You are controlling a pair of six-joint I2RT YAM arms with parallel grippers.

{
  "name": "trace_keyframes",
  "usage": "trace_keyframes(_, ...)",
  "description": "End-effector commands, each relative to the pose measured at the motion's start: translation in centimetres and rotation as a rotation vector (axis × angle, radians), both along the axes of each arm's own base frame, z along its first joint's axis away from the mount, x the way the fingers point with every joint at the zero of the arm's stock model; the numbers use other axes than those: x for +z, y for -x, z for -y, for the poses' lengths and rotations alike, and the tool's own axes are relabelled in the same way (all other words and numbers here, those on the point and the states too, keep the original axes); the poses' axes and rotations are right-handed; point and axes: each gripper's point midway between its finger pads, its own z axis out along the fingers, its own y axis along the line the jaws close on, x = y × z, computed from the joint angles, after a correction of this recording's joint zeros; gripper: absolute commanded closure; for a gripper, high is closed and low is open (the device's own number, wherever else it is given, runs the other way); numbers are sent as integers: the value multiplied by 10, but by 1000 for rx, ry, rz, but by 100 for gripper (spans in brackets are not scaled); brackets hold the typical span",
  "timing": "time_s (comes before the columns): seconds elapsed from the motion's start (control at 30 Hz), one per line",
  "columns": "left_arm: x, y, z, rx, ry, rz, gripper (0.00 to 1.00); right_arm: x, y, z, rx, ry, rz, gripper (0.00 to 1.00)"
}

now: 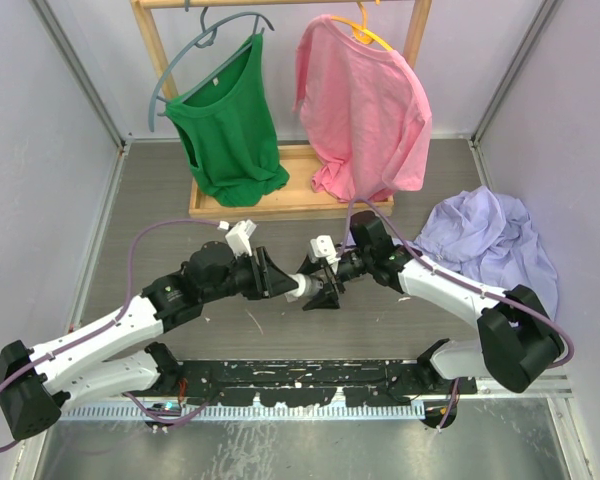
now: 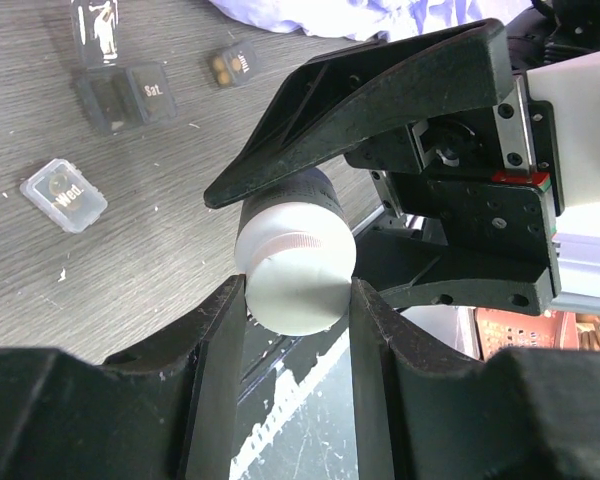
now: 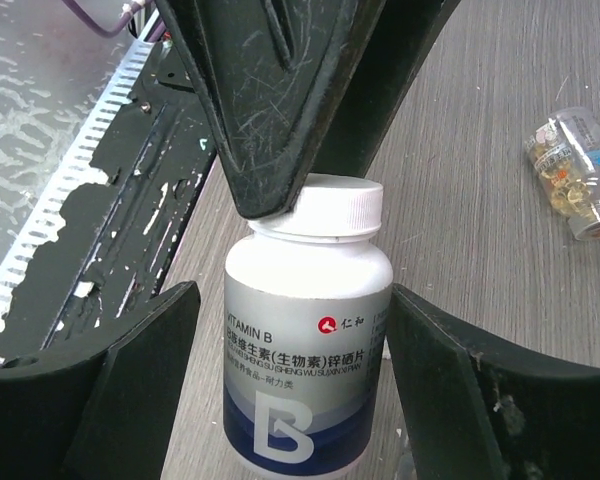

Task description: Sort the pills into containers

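Grey wood-grain table (image 1: 380, 335) under everything, and at the back a wooden rack (image 1: 280, 205) carries a green shirt (image 1: 225, 125) and a pink shirt (image 1: 365, 110) on hangers. A lavender cloth (image 1: 490, 240) is heaped at the right. Mid-table, the two arms meet. The left gripper (image 2: 298, 292) is clamped on the white cap (image 3: 325, 205) of the vitamin bottle (image 3: 305, 380), holding it in the air. The right gripper (image 3: 295, 300) straddles the bottle's body, jaws apart, with a gap showing on one side. From the left wrist, a right finger (image 2: 380, 100) cuts across and hides the far end of the bottle. On the table beyond lie a dark tub marked Sat. (image 2: 127, 96), a clear tub marked Wed. (image 2: 64, 194) and a smaller dark tub (image 2: 232, 63) with something yellowish inside. A clear capsule bottle (image 3: 577, 172) lies on its side, well apart.
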Motion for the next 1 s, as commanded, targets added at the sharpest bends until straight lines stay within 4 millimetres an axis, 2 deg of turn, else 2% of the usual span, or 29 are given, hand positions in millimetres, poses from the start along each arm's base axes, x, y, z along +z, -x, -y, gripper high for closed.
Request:
trace_keyframes(0.0, 39, -4, 14, -20, 113, 68, 100, 13, -6, -7, -1, -31, 38, 22)
trace_keyframes(0.17, 40, -4, 15, -19, 119, 68, 100, 14, -8, -8, -11, -27, 35, 25)
trace_keyframes(0.27, 39, -4, 14, -15, 120, 67, 100, 15, -8, -8, -11, -29, 29, 31)
trace_keyframes(0.37, 39, -4, 13, -10, 121, 70, 100, 17, -7, -9, -8, -31, 19, 43)
trace_keyframes(0.43, 40, -5, 13, -6, 127, 73, 98, 18, -7, -9, -8, -31, 13, 58)
trace_keyframes(0.57, 41, -5, 10, 6, 132, 77, 79, 21, -4, -10, 5, -34, -2, 84)
trace_keyframes(0.67, 45, -4, 7, 13, 147, 89, 54, 25, -3, -10, 18, -32, -22, 98)
trace_keyframes(0.8, 61, 6, 4, -48, 183, 176, 18, 27, 4, -6, 58, -12, -71, 99)
trace_keyframes(0.87, 70, 13, 0, -96, 184, 269, 4, 25, 6, -2, 82, 2, -60, 99)
trace_keyframes(0.9, 73, 15, -4, -113, 171, 325, 0, 24, 6, 0, 96, 9, -51, 99)
trace_keyframes(0.97, 82, 21, -13, -141, 161, 434, 2, 24, 9, 3, 119, 27, -45, 99)
